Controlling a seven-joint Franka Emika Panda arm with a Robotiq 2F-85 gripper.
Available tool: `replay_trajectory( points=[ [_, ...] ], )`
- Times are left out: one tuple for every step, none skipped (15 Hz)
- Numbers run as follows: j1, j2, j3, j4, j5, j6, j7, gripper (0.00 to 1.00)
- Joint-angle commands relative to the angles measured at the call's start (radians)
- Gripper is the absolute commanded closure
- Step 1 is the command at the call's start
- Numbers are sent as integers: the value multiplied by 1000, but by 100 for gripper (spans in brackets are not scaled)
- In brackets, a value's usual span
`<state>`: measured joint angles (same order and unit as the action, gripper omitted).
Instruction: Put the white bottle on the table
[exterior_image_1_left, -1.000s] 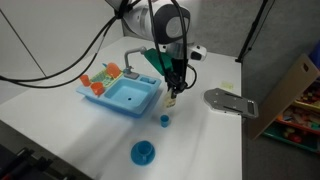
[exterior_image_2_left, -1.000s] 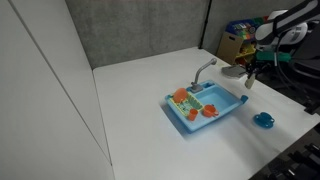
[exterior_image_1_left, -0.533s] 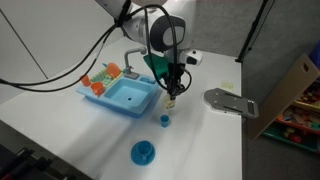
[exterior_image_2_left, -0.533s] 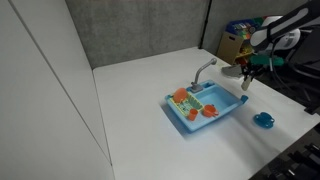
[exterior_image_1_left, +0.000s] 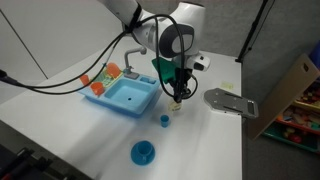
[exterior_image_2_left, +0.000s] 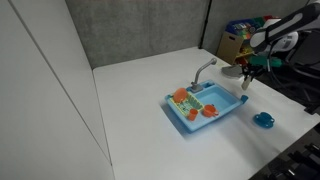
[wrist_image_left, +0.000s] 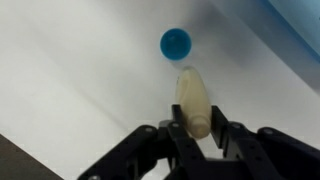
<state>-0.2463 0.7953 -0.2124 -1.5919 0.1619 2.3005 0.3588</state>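
Stubby, cream-tinged white bottle (wrist_image_left: 195, 100), rounded tip, clamped between black jaws, over matte table (wrist_image_left: 80, 70), small blue cup (wrist_image_left: 176, 43) nearby

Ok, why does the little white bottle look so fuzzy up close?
In the wrist view the white bottle, held in the tool, looks soft-edged, probably because it is close to the camera; the small blue cup is blurry too. In both exterior views the bottle is tiny and unclear.
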Motion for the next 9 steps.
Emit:
replay_trajectory(
  points=[
    [-21,64,-5,96,29,-38,32,91],
    [-27,76,-6,110,31,-43,35,92],
    [-33,86,-9,120,30,-45,37,91],
    [-39,96,-10,130,30,-49,38,91],
    [-46,103,-14,137,29,-52,39,91],
    [-54,110,-15,144,28,-62,35,91],
    [-61,115,-18,144,26,-65,29,91],
    [-66,118,-20,141,24,-66,25,92],
    [-73,119,-22,129,21,-60,15,91]
  ],
)
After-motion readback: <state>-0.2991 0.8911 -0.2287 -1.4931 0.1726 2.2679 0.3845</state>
